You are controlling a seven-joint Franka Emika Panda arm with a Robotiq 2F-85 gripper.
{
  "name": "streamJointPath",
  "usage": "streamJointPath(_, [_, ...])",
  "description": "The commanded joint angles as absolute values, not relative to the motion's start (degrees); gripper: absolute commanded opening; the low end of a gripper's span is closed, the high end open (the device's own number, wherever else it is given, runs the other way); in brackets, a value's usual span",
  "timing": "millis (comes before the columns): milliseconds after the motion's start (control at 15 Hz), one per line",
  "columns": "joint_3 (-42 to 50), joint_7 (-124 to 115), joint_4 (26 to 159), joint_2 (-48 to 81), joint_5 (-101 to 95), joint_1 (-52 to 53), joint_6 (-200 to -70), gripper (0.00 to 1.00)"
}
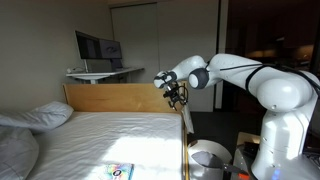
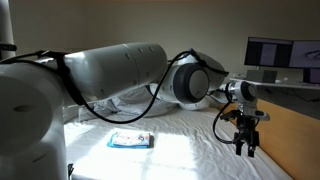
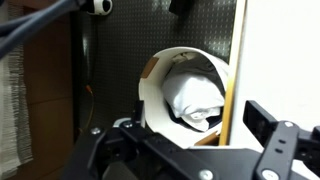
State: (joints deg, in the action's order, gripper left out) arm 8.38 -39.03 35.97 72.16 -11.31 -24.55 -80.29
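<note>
One white bed (image 1: 100,135) with wooden board (image 1: 120,97) fills the dim room.

Black gripper (image 1: 176,96) hangs at the end of the tall wooden bedboard (image 1: 110,97), over the corner of the white-sheeted mattress (image 1: 90,135). In an exterior view a grey pillow (image 1: 45,117) lies on the mattress at the left. A flat blue-white packet (image 1: 120,170) sits near the mattress's front edge. Straight below the gripper, beside the bed, a round white bin (image 3: 152,95) has crumpled white cloth (image 3: 195,90) inside it. Behind the board, a dark monitor (image 1: 97,47) stands on a desk (image 1: 100,72).

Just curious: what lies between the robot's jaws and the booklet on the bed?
Just bare white sheet between the booklet and jaws, shown in an exterior view.
</note>
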Motion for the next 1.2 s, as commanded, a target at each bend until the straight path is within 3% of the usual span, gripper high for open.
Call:
streamJointPath(0, [4.58, -32.85, 38.15, 70.53, -10.39, -22.33, -81.23, 1.0])
streamJointPath(1133, [-9.11, 0.13, 43.82, 68.37, -12.64, -15.45, -89.06, 1.0])
